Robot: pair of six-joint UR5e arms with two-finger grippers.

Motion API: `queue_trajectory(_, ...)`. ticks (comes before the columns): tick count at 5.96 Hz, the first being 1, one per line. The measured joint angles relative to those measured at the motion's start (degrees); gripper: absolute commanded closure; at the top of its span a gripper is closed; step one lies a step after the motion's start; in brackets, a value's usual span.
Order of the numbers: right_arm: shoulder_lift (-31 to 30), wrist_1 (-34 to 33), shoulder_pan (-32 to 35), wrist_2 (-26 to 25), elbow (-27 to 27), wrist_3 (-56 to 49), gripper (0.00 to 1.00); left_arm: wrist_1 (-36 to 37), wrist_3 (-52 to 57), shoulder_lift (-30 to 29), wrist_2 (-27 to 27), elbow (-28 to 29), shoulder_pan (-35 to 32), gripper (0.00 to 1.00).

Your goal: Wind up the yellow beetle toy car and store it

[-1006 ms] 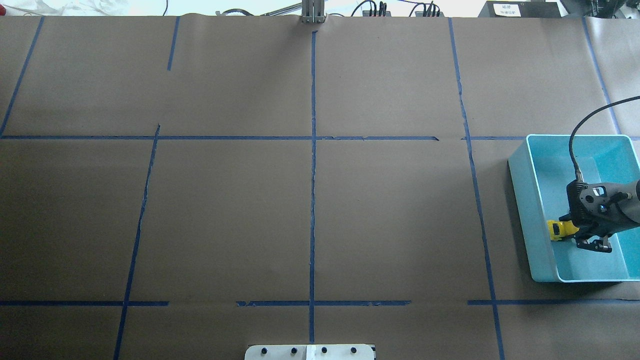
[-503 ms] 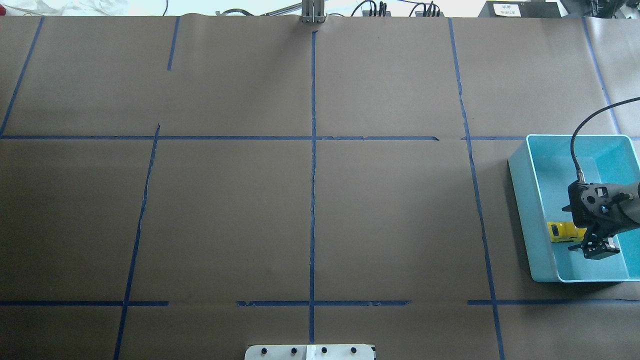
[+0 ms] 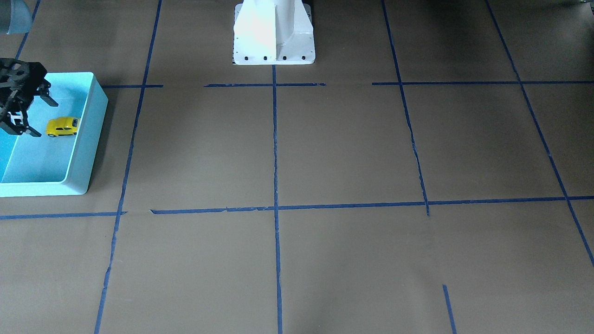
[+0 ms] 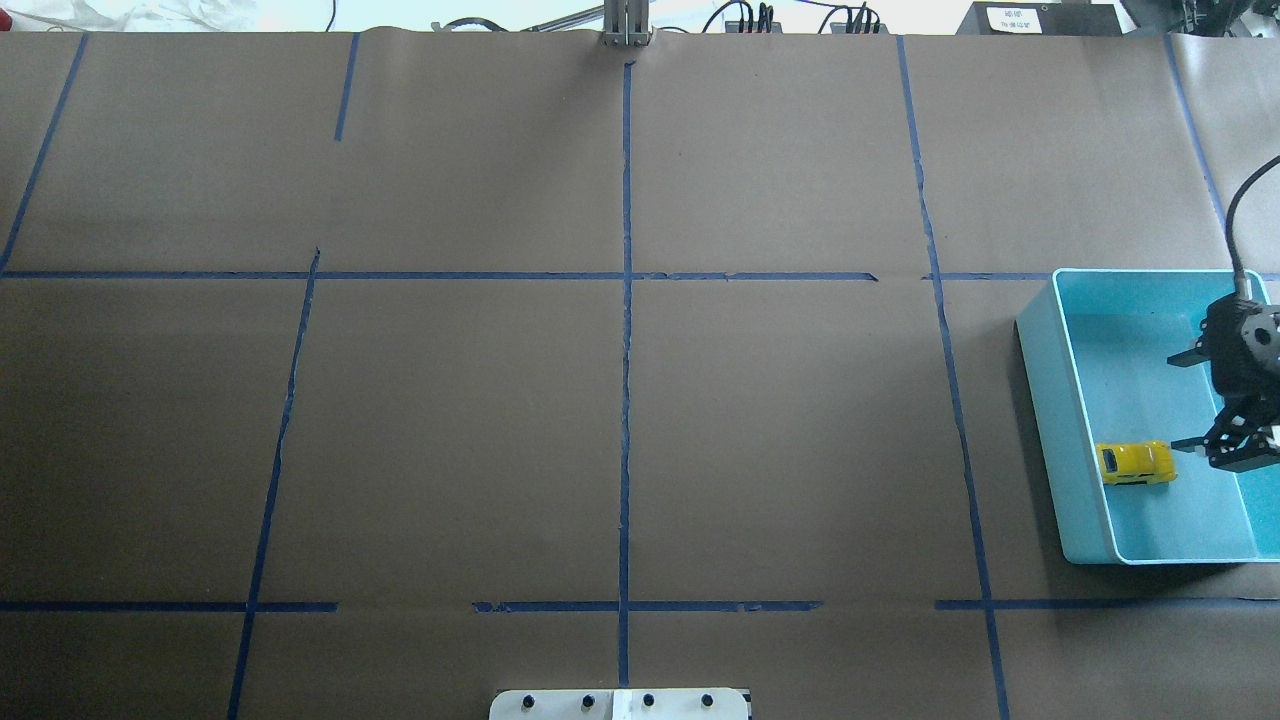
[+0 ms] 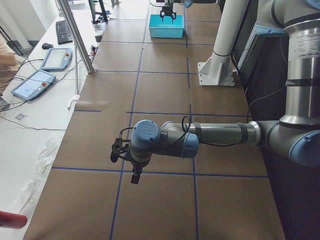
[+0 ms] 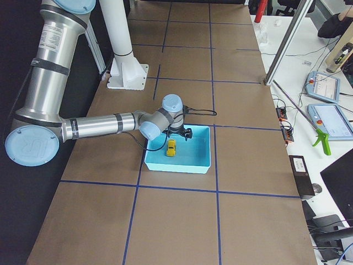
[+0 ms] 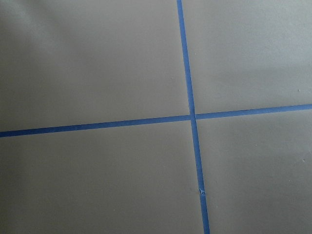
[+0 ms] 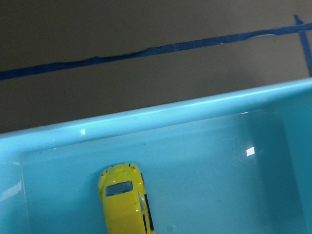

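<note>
**Right claw hangs open beside the beetle in the bin**

The right claw (image 4: 1188,400) hangs over the turquoise bin (image 4: 1050,400) with its jaws spread wide and nothing between them. The yellow beetle toy car (image 4: 1135,462) sits on its wheels on the bin floor, just to the robot's left of the claw's fingertips and below them, apart from both. The car's long axis runs across the desk (image 4: 780,430), left to right for the robot. One end almost meets the bin wall nearest the desk's middle, and the other end points back toward the claw. From the right wrist camera the car lies at the bottom edge, cut off, end-on to that wall.

The fingertips stand apart along the desk's near-far line, so the gap lies across the car's narrow width. If the car had to be picked up again, this looks like the right alignment: a short shift to the robot's left and a drop would bracket its flanks. With the car already lying in the bin, storing looks done, and the likelier move is a clear lift away.

The left claw (image 5: 125,167) hovers well apart, over taped brown paper at the desk's other end. Its jaws are open. The right arm is by far the nearer.
</note>
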Motion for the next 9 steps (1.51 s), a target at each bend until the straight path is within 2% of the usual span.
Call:
queue_trajectory(2, 0.7, -5.0, 12.0, 6.5, 1.3, 5.5, 0.0, 0.0, 0.0, 0.0, 0.0, 0.1, 0.0, 0.0)
queue_trajectory(5, 2.1, -8.9, 18.9, 7.5, -1.2, 30.2, 0.0, 0.0, 0.0, -0.1, 0.0, 0.2, 0.0, 0.0)
queue_trajectory(6, 2.1, -14.7, 22.5, 7.8, -1.5, 34.3, 0.0, 0.0, 0.0, -0.1, 0.0, 0.2, 0.0, 0.0)
queue_trajectory(7, 1.7, -20.9, 26.4, 7.8, -1.4, 35.3, 0.0, 0.0, 0.0, -0.1, 0.0, 0.2, 0.0, 0.0)
queue_trajectory(9, -0.8, -25.8, 30.8, 7.1, -1.7, 35.2, 0.0, 0.0, 0.1, -0.5, 0.0, 0.6, 0.0, 0.0)
